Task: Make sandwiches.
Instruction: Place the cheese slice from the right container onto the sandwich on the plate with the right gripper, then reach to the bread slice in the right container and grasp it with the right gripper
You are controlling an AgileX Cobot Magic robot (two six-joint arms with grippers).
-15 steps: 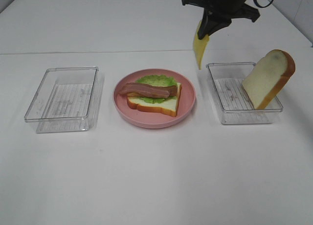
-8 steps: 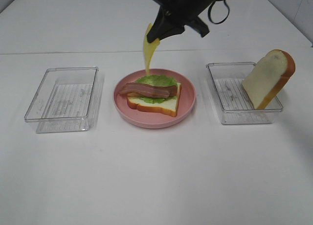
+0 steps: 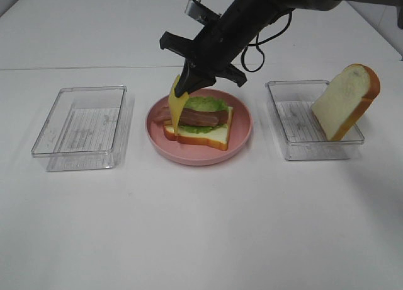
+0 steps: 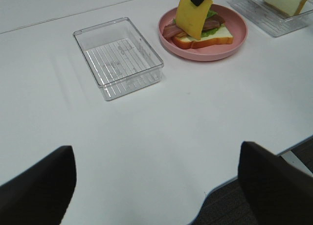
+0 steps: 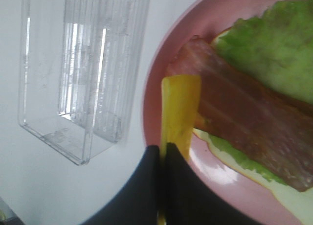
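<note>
Sandwich [image 3: 198,123] sits just below our right hand [image 3: 183,83], pinched shut on cheese [image 3: 175,107] hanging vertical at bacon [image 3: 203,118]'s left end.

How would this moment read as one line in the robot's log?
right gripper: shut on cheese slice, hanging over open sandwich on pink plate | left gripper: open, empty | second bread slice: leaning in tray

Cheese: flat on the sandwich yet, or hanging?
Hanging, not flat. The cheese dangles upright from the shut right gripper, over one end of the bacon on the plate.
</note>
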